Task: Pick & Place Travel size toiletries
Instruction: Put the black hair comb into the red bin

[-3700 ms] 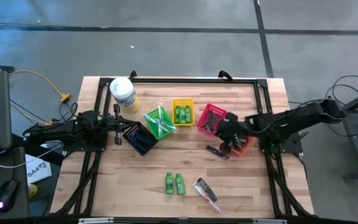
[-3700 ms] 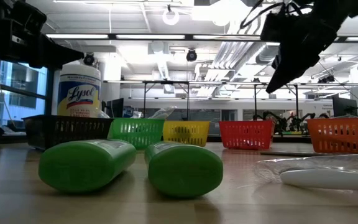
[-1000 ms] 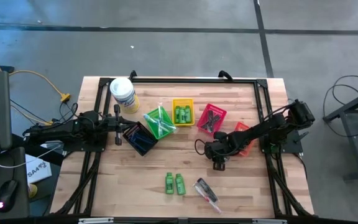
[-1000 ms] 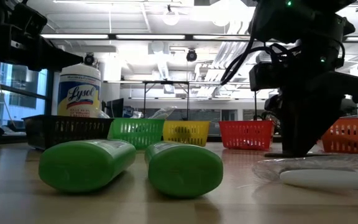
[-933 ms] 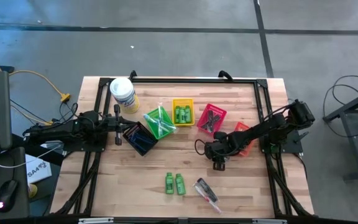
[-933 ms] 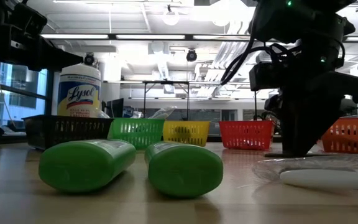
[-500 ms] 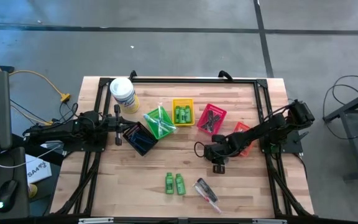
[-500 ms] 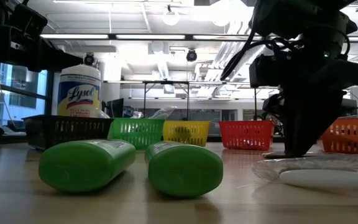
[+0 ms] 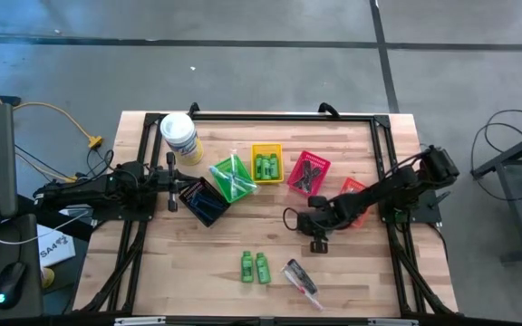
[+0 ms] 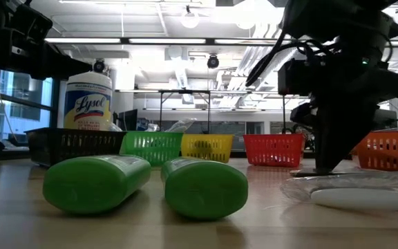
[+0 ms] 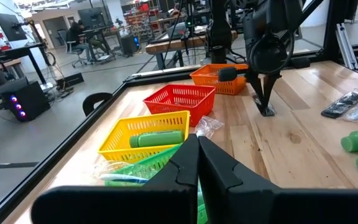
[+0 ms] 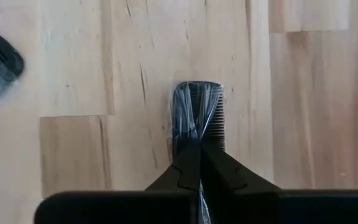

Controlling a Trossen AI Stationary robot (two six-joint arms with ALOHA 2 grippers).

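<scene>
Near the front edge of the surface (image 9: pixel 352 272), two green bottles (image 9: pixel 255 267) are lying side by side, with a wrapped item (image 9: pixel 302 279) just beside them toward the right edge. Farther in, toward the right edge, the right tool (image 9: pixel 317 244) is pointing down, its fingers (image 12: pixel 199 163) pressed together and pinching a black comb (image 12: pixel 197 112) in clear wrap that is lying on the wood. Beyond it, orange (image 9: pixel 355 201), red (image 9: pixel 307 173), yellow (image 9: pixel 266 164), green (image 9: pixel 232 178) and black (image 9: pixel 202 200) baskets are sitting in a row. By the left edge, the left tool (image 9: pixel 178 186) is waiting above the black basket, fingers (image 11: pixel 194 168) pressed together.
</scene>
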